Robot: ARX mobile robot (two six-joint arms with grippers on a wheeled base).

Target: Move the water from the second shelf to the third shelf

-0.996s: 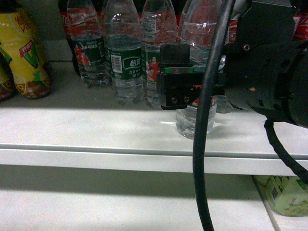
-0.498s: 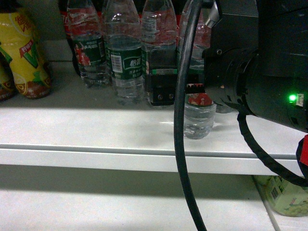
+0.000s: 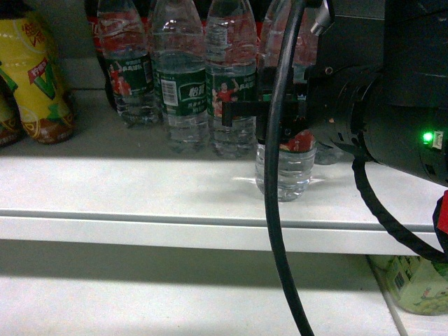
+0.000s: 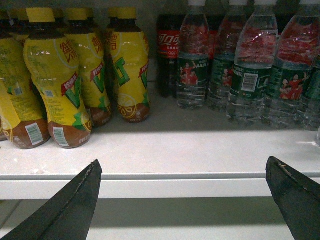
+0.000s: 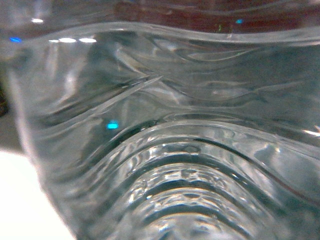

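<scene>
Head view: a white shelf (image 3: 140,189) holds a row of bottles. The water (image 3: 285,168) stands near the front edge of this shelf, a little ahead of the other bottles. Its bottom sits on the shelf. The right gripper (image 3: 269,112) reaches in from the right and its black fingers (image 3: 241,112) sit around the middle of the water bottle, at the label. It looks like it is pinching the bottle, but a thick black cable (image 3: 280,210) hangs in front and hides part of it. A small green light (image 3: 425,138) glows on the arm. More green-label water bottles (image 3: 180,77) stand behind, and a yellow drink bottle (image 3: 35,77) stands far left. A green container stands on the shelf below, at the right.

Left wrist view: the left gripper (image 4: 182,200) is spread wide, with one black fingertip (image 4: 75,200) low on the left and the other low on the right. It holds nothing and sits in front of the shelf edge. Yellow drink bottles (image 4: 55,80) stand on the left, a cola bottle (image 4: 167,45) in the middle, and water bottles (image 4: 250,65) on the right.

Right wrist view: the water (image 5: 175,150) fills most of the picture, very close. You see only its clear ribbed side. The fingers are not seen here.
</scene>
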